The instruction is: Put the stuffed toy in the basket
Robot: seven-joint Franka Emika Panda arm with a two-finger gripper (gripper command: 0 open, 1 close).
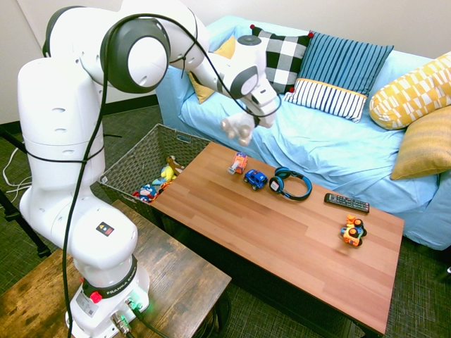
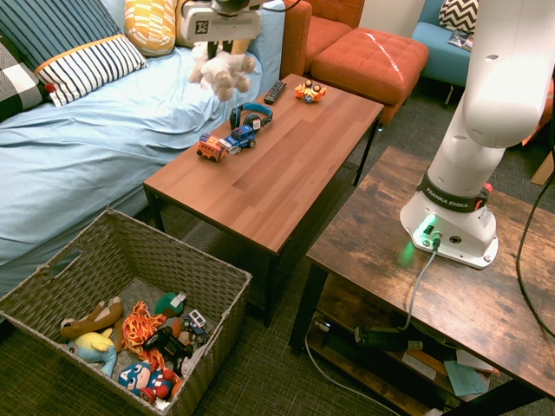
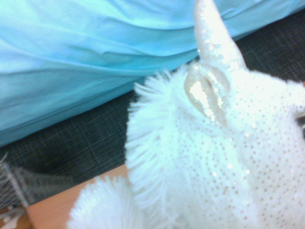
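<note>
The tool [image 2: 227,54], clamped on the white plush unicorn [image 2: 223,73], hangs from an arm [image 2: 510,87] labelled "FRANKA EMIKA"; a blue-draped sofa [image 1: 317,134] stands at one o'clock behind the wooden counter [image 1: 282,232] in the first exterior view.

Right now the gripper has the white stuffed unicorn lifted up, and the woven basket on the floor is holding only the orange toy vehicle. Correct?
Not quite: the basket holds several toys, among them a Captain America plush, as the second exterior view shows. The gripper does have the white stuffed unicorn lifted.
</note>
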